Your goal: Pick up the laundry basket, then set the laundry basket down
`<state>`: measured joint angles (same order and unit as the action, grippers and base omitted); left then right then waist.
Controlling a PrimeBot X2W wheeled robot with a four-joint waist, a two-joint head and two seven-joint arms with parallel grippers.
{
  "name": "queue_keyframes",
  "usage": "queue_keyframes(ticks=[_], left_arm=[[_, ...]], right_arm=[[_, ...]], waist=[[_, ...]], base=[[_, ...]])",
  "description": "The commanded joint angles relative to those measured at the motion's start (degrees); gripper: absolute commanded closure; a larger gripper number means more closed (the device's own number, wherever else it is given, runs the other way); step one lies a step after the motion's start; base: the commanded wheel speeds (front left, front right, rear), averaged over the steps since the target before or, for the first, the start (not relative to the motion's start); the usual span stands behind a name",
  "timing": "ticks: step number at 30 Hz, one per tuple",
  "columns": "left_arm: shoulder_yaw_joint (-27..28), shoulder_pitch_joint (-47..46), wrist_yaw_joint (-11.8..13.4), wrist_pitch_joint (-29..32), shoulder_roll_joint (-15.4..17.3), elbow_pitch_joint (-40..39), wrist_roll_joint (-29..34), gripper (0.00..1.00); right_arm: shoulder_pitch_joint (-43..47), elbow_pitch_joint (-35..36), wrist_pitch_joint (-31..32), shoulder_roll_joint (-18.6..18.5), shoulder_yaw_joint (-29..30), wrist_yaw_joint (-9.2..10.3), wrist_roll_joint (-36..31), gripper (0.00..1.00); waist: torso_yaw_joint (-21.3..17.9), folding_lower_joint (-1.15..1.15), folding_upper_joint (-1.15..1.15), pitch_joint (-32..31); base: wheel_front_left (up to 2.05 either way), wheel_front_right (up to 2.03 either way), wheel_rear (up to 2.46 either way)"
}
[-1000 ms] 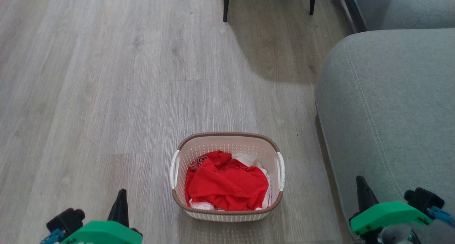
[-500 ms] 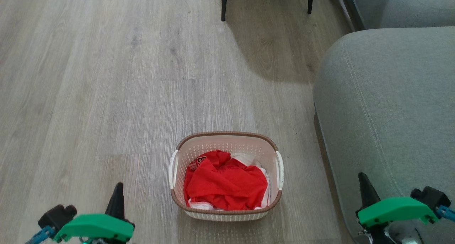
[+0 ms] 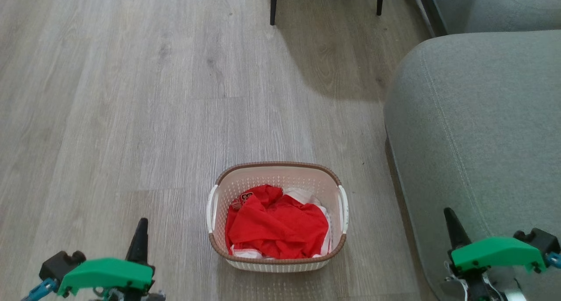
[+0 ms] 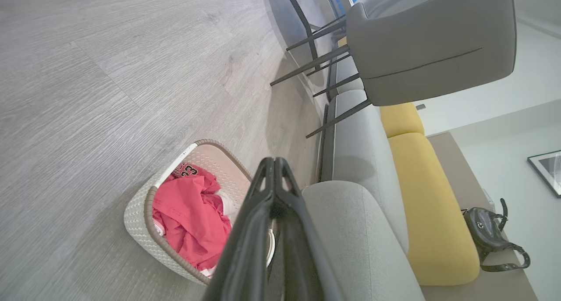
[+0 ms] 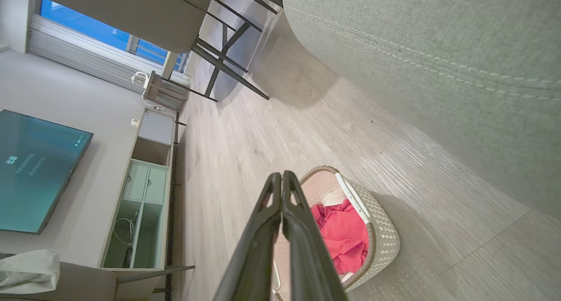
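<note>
**Laundry basket at rest on the floor, both pincers clenched and clear of it**

Head view. Shows pale wood-look floor (image 3: 131,95) across most of the frame, with a grey sofa (image 3: 482,139) filling 2 to 5 o'clock. Places the laundry basket (image 3: 277,164) at 6 o'clock, upright on the floor with its mouth up, near the sofa but apart from it. Judged to lie with its long axis from 9 to 3 o'clock, though foreshortening leaves this unsure. Contains red and white clothes (image 3: 276,228), crumpled low inside, below the brown rim. Sets the left gripper (image 3: 141,224) at 8 o'clock and the right gripper (image 3: 451,215) at 4 o'clock, each clenched on nothing with fingers pressed together, well apart from the basket.

Handling, as judged. Probably light, being thin perforated plastic with few garments. Stiff enough to keep its shape, yet likely to flex under a pinch at the wall. Smooth, so somewhat slippery. Best taken at the left handle (image 3: 211,207) and right handle (image 3: 344,209) together, and lifted level to avoid tipping.
</note>
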<state>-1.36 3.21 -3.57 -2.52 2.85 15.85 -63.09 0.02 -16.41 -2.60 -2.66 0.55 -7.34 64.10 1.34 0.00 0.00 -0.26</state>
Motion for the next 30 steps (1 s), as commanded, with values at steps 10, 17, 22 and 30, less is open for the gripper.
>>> queue_keyframes(ticks=[10, 17, 22, 30], left_arm=[[2.6, -4.8, -1.2, 1.9, 0.9, -1.8, -7.5, 1.00], [3.5, -5.8, -1.8, 3.3, 0.9, -1.8, -12.6, 1.00], [4.1, -6.5, -2.2, 4.1, 0.9, -1.8, -15.8, 1.00], [4.9, -7.3, -2.8, 5.3, 0.9, -1.8, -20.3, 1.00]], right_arm=[[-3.7, 2.1, 1.9, -1.3, 0.8, -0.11, 7.4, 1.00], [-4.2, 2.2, 3.2, -1.3, 1.6, -0.12, 12.3, 1.00], [-4.6, 2.3, 4.0, -1.4, 2.1, -0.12, 15.5, 1.00], [-5.0, 2.3, 5.2, -1.4, 2.8, -0.13, 19.8, 1.00]], waist=[[-0.3, 0.00, 0.00, 0.1], [-0.5, 0.00, 0.00, 0.2], [-0.7, 0.00, 0.00, 0.2], [-0.9, 0.00, 0.00, 0.3]], base=[[0.00, 0.00, 0.00], [0.00, 0.00, 0.00], [0.00, 0.00, 0.00], [0.00, 0.00, 0.00]])
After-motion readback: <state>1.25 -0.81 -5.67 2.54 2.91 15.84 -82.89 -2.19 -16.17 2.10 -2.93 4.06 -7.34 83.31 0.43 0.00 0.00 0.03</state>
